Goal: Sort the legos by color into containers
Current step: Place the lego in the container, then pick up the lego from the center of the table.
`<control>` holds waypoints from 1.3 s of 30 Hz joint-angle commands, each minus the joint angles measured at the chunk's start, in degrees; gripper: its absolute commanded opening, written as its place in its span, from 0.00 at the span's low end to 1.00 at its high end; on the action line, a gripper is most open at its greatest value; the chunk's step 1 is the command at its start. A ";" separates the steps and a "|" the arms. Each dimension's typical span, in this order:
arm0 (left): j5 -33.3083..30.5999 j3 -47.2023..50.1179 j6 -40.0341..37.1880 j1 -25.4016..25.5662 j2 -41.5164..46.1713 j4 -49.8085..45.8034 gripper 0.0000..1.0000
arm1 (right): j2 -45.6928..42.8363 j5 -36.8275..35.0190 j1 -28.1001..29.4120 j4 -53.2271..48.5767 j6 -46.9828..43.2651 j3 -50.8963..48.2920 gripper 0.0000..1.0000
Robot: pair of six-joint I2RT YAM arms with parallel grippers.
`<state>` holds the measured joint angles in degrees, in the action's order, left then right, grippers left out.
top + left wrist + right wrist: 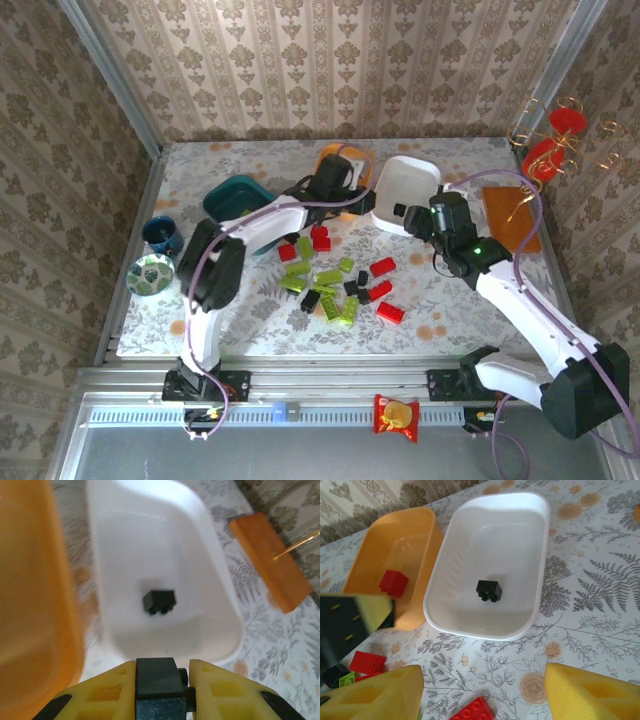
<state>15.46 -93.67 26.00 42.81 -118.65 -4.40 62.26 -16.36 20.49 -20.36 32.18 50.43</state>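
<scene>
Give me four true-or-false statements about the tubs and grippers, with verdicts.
1. The white tub holds one black brick. True.
2. The left gripper is open and empty. False: it is shut on a second black brick.
3. The orange tub holds a red brick. True.
4. The right gripper grips a green brick. False: its jaws stand open, holding nothing.
</scene>
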 commanded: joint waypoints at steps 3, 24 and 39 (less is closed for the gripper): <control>7.26 -14.47 1.77 1.45 -10.55 -0.04 0.24 | -2.47 -2.88 -0.19 -2.85 0.08 -1.29 0.67; 5.17 10.99 11.26 -5.62 11.79 14.55 0.87 | 6.84 11.87 6.16 -4.38 0.75 -3.15 0.72; -13.76 55.30 4.73 -3.61 54.93 6.81 1.00 | 23.12 9.47 8.17 4.46 23.08 -4.25 0.70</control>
<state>7.33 -40.77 33.43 38.68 -68.53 4.82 82.67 -5.65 28.29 -17.65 48.97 44.64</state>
